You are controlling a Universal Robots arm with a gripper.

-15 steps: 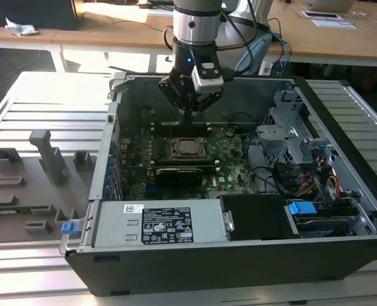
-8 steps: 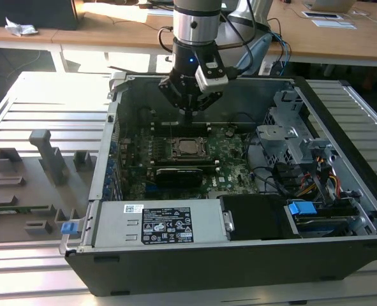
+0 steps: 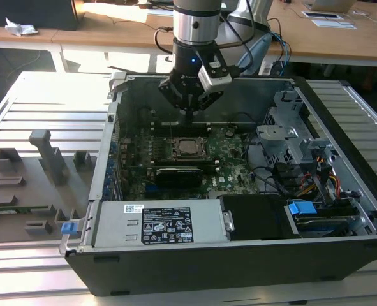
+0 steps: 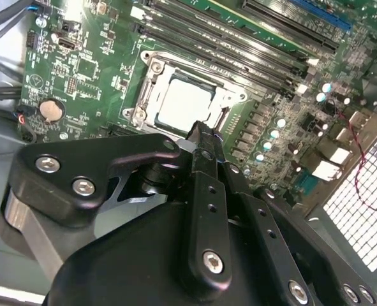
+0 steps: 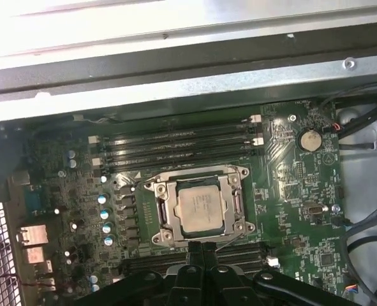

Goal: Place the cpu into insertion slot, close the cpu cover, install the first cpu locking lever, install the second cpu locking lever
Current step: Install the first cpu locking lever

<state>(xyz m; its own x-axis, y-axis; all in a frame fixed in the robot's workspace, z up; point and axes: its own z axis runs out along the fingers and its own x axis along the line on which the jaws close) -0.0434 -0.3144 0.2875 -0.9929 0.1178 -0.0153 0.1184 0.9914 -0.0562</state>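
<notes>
The cpu (image 5: 199, 207) lies flat in the insertion slot (image 5: 201, 182) at the middle of the circuit board (image 3: 234, 167), metal top up. It is square, with no long axis. It looks light, stiff and delicate underneath, so I would hold it by opposite edges. The cpu cover (image 5: 161, 213) frames it and seems lowered. Above the slot's far edge, the gripper (image 3: 189, 115) hangs with its fingers together, holding nothing.

I am working in what looks like a robotics lab or test workshop: an opened computer case (image 3: 207, 268) lies on my slatted aluminium bench (image 3: 41, 95) beside a grey tray of moulded part holders (image 3: 9, 197), with wooden office desks (image 3: 341, 44) strewn with papers (image 3: 333, 23) behind.
</notes>
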